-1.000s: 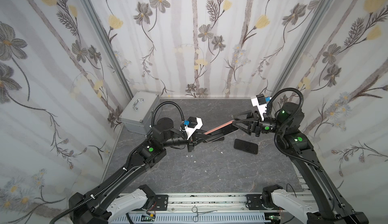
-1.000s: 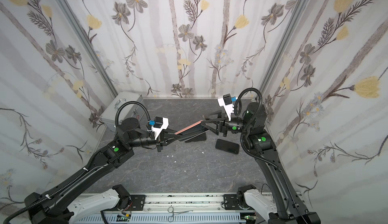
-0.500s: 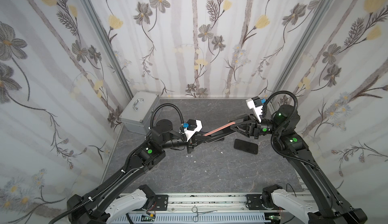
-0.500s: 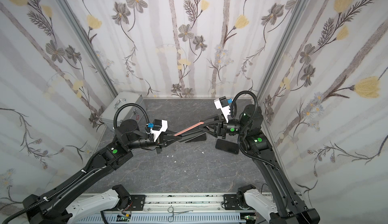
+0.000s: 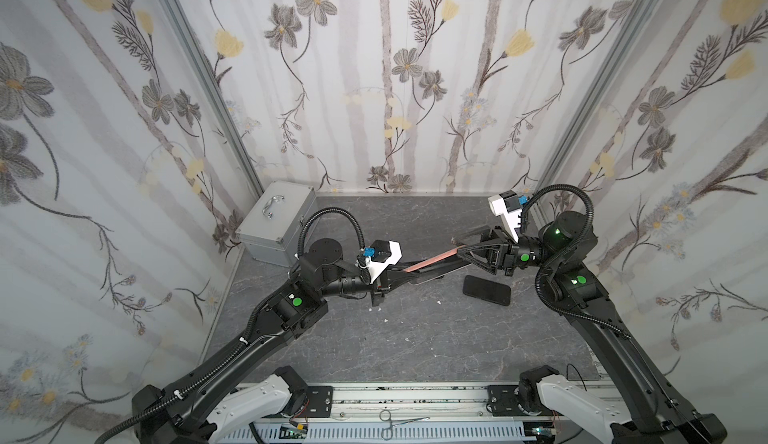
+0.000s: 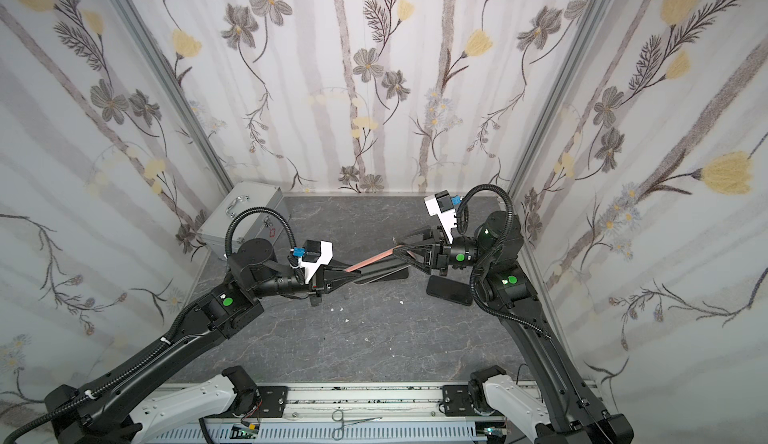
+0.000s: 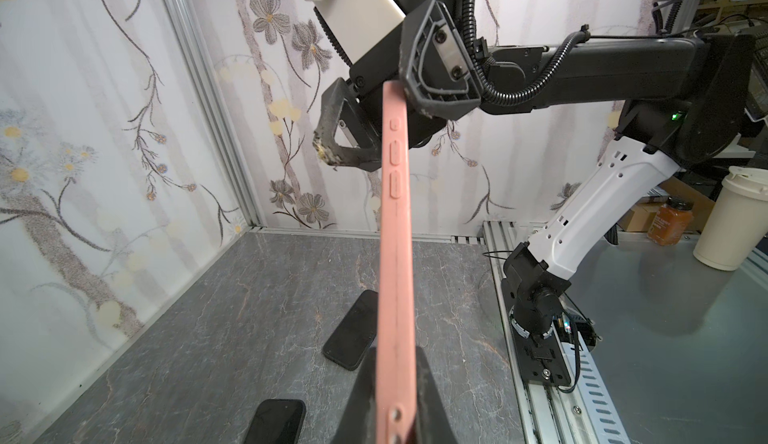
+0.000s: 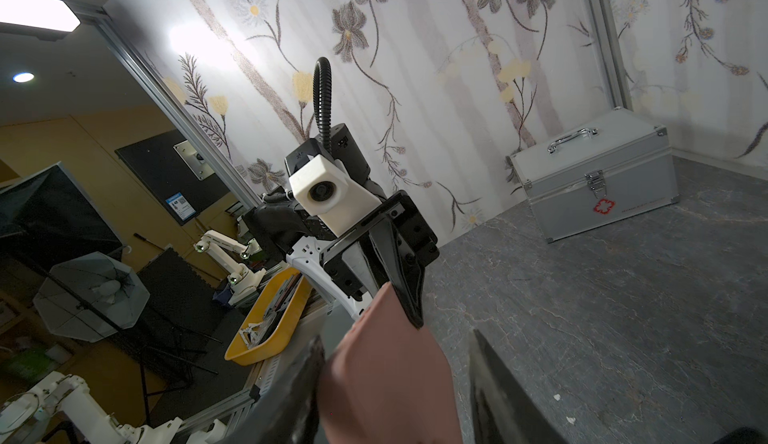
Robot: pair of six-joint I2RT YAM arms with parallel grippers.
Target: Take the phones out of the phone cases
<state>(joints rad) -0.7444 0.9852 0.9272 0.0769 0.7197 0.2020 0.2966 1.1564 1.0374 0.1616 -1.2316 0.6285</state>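
**Pink case held in the air between two grippers**

The pink phone case is held clear of the grey table, near its middle, and is seen edge-on in both top views. It slopes upward from left to right.

Its left, lower end is clamped by the left gripper, whose fingers are pressed flat against both faces. This is shown plainly in the left wrist view.

Its right, higher end is reached by the right gripper, whose jaws are spread apart around it. One finger is laid against the case, while a clear gap is seen between the case and the other finger, so the case is not pinched there.

Whether a phone is seated inside the case cannot be told.

A black phone is lain flat on the table to the right of the middle, just below the right gripper and beside the right arm. A second black phone is seen on the table under the raised case, closer to the left gripper.

A closed metal box with a handle is set in the far left corner, well apart from the case.
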